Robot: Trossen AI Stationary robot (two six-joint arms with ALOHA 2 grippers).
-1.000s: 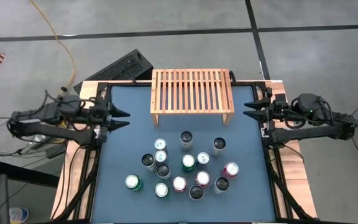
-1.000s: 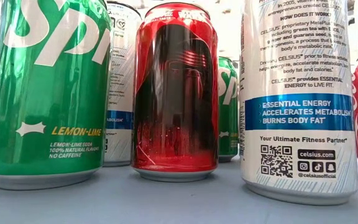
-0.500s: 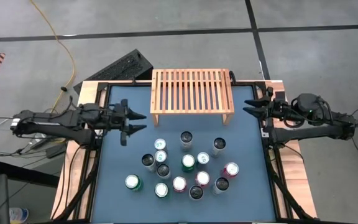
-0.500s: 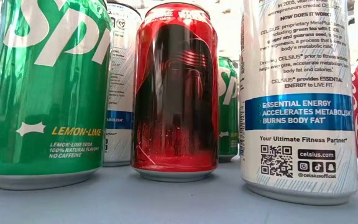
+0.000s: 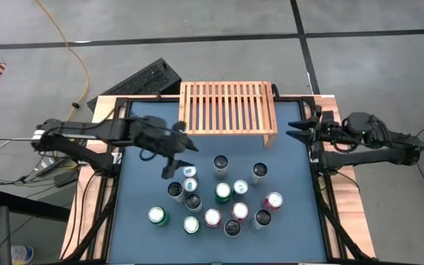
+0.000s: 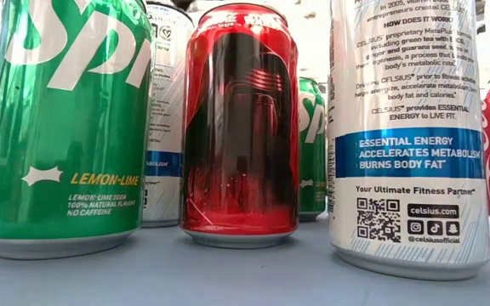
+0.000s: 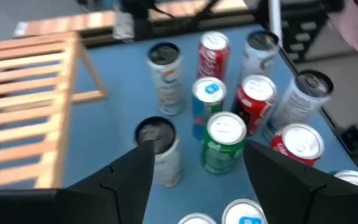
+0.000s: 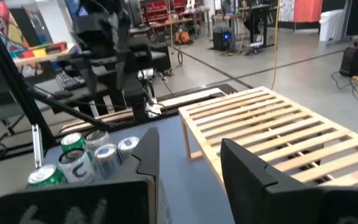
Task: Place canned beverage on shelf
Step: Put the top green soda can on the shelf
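Note:
Several beverage cans (image 5: 216, 195) stand upright on the blue mat (image 5: 146, 235). The low view shows them close up: a green one (image 6: 58, 127), a red one (image 6: 239, 127) and a white one (image 6: 407, 127). The light-wood slatted shelf (image 5: 227, 110) stands on its short legs at the mat's far edge, with nothing on it. My left gripper (image 5: 181, 156) hovers open over the mat, just left of the cans and near the shelf's left leg; the cans (image 7: 224, 140) lie ahead of its fingers. My right gripper (image 5: 294, 129) waits open at the table's right edge, facing the shelf (image 8: 278, 130).
A black box (image 5: 146, 77) and a yellow cable (image 5: 68, 44) lie on the floor beyond the table's far left corner. Dark frame rails (image 5: 322, 213) run along the mat's sides. Bare mat lies between the shelf and the cans and along the near left.
My left gripper has swung out from the table's left edge toward the right, over the mat and up to the cans' left side. It has rolled as it went, and its fingers stand wider apart. The cans and shelf have not moved.

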